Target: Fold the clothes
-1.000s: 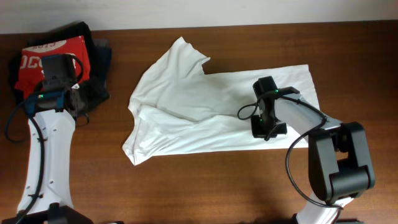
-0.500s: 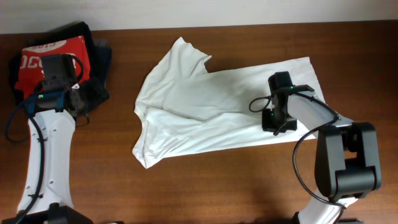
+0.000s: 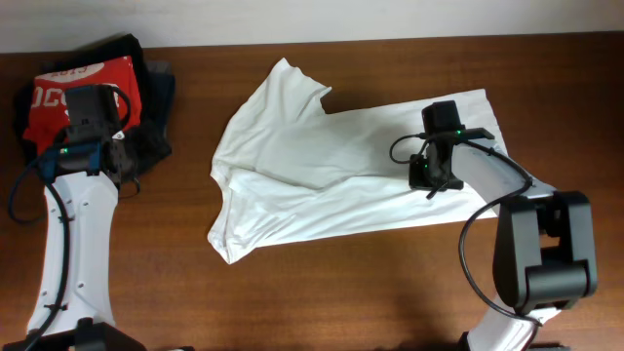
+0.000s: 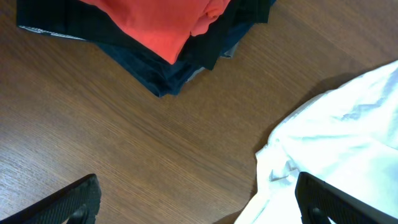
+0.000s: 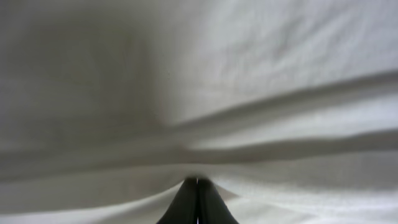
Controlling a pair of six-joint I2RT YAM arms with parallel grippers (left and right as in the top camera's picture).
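The white T-shirt (image 3: 322, 166) lies spread and creased across the middle of the table, one sleeve toward the far edge. My right gripper (image 3: 431, 181) rests low on its right part. In the right wrist view the gripper (image 5: 198, 186) is shut, and folds of the shirt (image 5: 249, 74) gather at its tips. My left gripper (image 3: 115, 161) hovers open at the left beside the clothes pile. Its left wrist view (image 4: 199, 208) shows bare wood between its fingers (image 4: 74, 202), with the shirt's left edge (image 4: 348, 137) at the right.
A pile at the far left holds a red shirt (image 3: 73, 88) with white letters on dark navy garments (image 3: 156, 107). In the left wrist view the red shirt (image 4: 161, 25) and navy garments (image 4: 155, 78) lie along the top. The brown table (image 3: 322, 292) shows in front.
My right gripper pulled the white T-shirt to the right, then shifted slightly toward the far edge. The shirt's left edge moved right with it. The left arm stayed still.
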